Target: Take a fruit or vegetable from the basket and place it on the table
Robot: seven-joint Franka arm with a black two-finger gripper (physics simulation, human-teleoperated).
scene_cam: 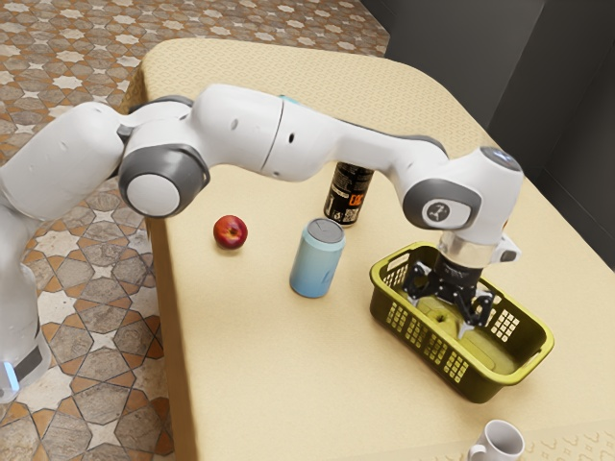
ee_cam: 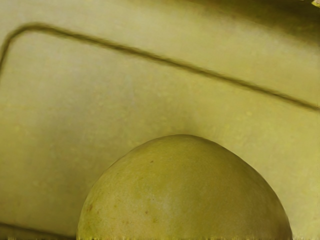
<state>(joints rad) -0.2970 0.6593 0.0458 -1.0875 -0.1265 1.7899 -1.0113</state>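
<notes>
Down inside the green basket (scene_cam: 461,377), the black gripper (scene_cam: 439,314) has its two fingers (scene_cam: 477,313) spread wide, so I'd call it open. The yellow-green fruit (ee_cam: 185,195) lies in the basket, low between those fingers, with one on either side of it. Whether either finger touches its skin, I can't make out from here.

Its lower part is cut off in the wrist view, and in the exterior view the gripper and the basket's near wall crowd around it, its colour close to the basket's own. I couldn't swear to what kind of fruit it is. A pale yellowish scrap (ee_cam: 316,3) is clipped at the wrist view's corner, too little of it to name. Over on the table (scene_cam: 250,384), the arm hides the top of a dark can (scene_cam: 346,196) and most of something teal (scene_cam: 289,99), and a white mug (scene_cam: 501,441) is cut off at the exterior view's lower edge.

The wrist view gives me the small brown specks on the fruit and the groove (ee_cam: 165,60) in the basket's floor. The exterior view gives me the fingers, plus a red apple (scene_cam: 230,232) and a blue can (scene_cam: 317,259) standing on the table, outside the basket.
</notes>
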